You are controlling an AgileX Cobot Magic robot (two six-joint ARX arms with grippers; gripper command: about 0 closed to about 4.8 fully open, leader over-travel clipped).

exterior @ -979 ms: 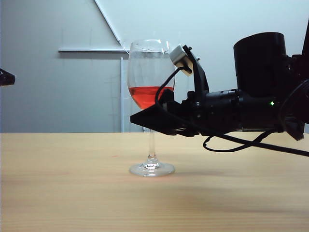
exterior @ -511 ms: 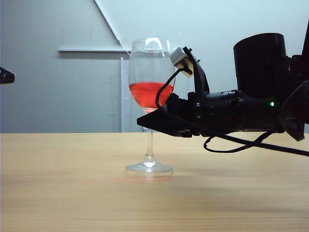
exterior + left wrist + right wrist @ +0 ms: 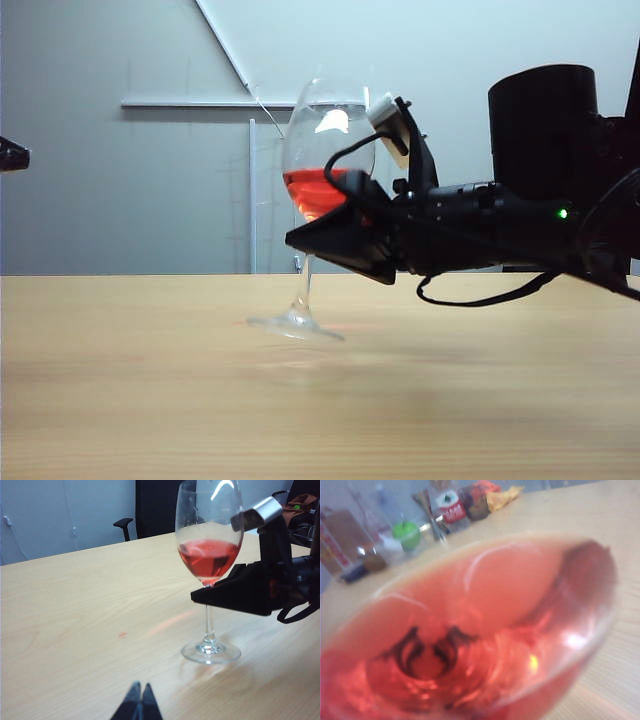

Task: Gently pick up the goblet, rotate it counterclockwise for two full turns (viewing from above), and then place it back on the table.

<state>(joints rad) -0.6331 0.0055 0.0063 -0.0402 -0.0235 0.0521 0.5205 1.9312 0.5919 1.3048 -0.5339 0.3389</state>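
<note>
We see a tall clear wine goblet [image 3: 322, 180] with a tulip bowl, thin long stem and round flat foot, red liquid sitting in the lower third of the bowl. Glare spots on the upper bowl in both the exterior and left wrist views.

The right gripper [image 3: 318, 238] comes in level from the right side of the exterior view; its black wedge fingers are clamped on the stem right under the bowl, so narrow and holding the goblet. The bowl is directly above the fingers, stem and foot below them.

Long axis is off vertical: in the exterior view the rim leans toward the arm, the foot kicks out the other way. The foot is tilted, with its arm-side edge low near the light tan wooden worktop [image 3: 150, 400]; we can't tell if that edge touches.

The right wrist view is filled by the bowl [image 3: 470, 630] up close, red liquid blurred, dark finger shapes showing through it.

The left gripper [image 3: 140, 702] is low over the worktop, well apart from the goblet [image 3: 209, 555], with its dark fingertips pressed together and holding nothing.
</note>
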